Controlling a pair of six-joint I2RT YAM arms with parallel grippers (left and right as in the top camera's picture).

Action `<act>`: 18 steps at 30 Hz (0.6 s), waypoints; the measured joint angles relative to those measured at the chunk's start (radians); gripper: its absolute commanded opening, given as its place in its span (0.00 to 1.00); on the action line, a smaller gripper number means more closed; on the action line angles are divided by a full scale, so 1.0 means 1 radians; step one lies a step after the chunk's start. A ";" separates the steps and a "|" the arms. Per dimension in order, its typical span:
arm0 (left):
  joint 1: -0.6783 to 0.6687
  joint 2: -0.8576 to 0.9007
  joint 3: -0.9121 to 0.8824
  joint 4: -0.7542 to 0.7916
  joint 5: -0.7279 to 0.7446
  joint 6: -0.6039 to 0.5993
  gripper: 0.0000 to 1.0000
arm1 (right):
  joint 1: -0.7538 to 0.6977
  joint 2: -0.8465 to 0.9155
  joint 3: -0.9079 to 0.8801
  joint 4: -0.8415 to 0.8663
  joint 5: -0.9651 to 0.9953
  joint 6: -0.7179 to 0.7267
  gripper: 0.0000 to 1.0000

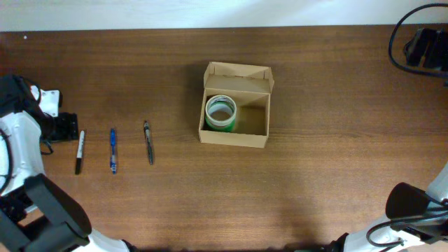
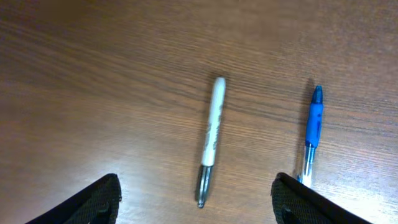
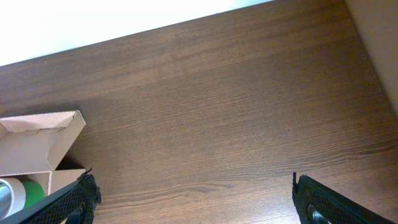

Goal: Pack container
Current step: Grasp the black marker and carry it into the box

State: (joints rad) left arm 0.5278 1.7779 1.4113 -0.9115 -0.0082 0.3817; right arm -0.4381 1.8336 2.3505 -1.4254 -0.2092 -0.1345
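Observation:
The container [image 1: 235, 133] is a tan cardboard box at the table's middle, its lid flap [image 1: 238, 71] open toward the far side. A green and white tape roll [image 1: 220, 113] lies in its left half. In the left wrist view my left gripper [image 2: 196, 200] is open. The dark tip of a white-barrelled marker [image 2: 211, 132] lies between its fingers, untouched. A blue pen [image 2: 313, 129] lies just past the right finger [image 2: 305, 202]. My right gripper [image 3: 194, 202] is open over bare wood, with the container's corner [image 3: 43, 140] and the tape roll [image 3: 18, 193] beside its left finger.
Three pens lie in a row left of the box: the marker [image 1: 80, 150], the blue pen [image 1: 113, 150] and a dark pen [image 1: 148, 142]. My left arm [image 1: 21, 140] stands at the left edge. A black cable [image 1: 420, 42] loops at the far right corner.

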 measured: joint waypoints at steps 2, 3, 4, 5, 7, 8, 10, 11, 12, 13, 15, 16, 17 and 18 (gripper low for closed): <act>-0.004 0.031 -0.014 0.011 0.005 -0.004 0.78 | 0.000 0.000 0.000 0.000 0.000 0.000 0.99; -0.006 0.055 -0.019 0.014 0.008 -0.007 0.79 | 0.000 0.000 0.000 0.000 0.000 0.000 0.99; -0.010 0.076 -0.023 0.016 0.009 -0.008 0.78 | 0.000 0.000 0.000 0.000 0.000 0.000 0.99; -0.011 0.097 -0.026 0.016 0.009 -0.010 0.78 | 0.000 0.000 0.000 0.000 0.000 0.001 0.99; -0.015 0.142 -0.030 0.021 0.008 -0.015 0.75 | 0.000 0.000 0.000 0.000 0.000 0.001 0.99; -0.016 0.159 -0.032 0.026 0.008 -0.019 0.75 | 0.000 0.000 0.000 0.000 0.000 0.001 0.99; -0.019 0.188 -0.035 0.032 0.003 -0.026 0.73 | 0.000 0.000 0.000 0.000 0.000 0.000 0.99; -0.019 0.199 -0.035 0.035 0.003 -0.029 0.72 | 0.000 0.000 0.000 0.000 0.000 0.001 0.99; -0.019 0.209 -0.035 0.038 0.000 -0.030 0.69 | 0.000 0.000 0.000 0.000 0.000 0.000 0.99; -0.019 0.216 -0.035 0.041 0.000 -0.031 0.68 | 0.000 0.000 0.000 0.000 0.000 0.000 0.99; -0.019 0.232 -0.035 0.041 -0.001 -0.034 0.68 | 0.000 0.000 0.000 0.000 0.000 0.001 0.99; -0.019 0.241 -0.035 0.041 -0.003 -0.034 0.67 | 0.000 0.000 0.000 0.000 0.000 0.000 0.99; -0.019 0.254 -0.035 0.041 -0.005 -0.036 0.64 | 0.000 0.000 0.000 0.000 0.000 0.001 0.99; -0.019 0.262 -0.035 0.041 -0.006 -0.037 0.59 | 0.000 0.000 0.000 0.000 0.000 0.000 0.99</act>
State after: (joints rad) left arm 0.5091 2.0403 1.3758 -0.8703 -0.0147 0.3443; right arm -0.4381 1.8336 2.3505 -1.4254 -0.2092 -0.1341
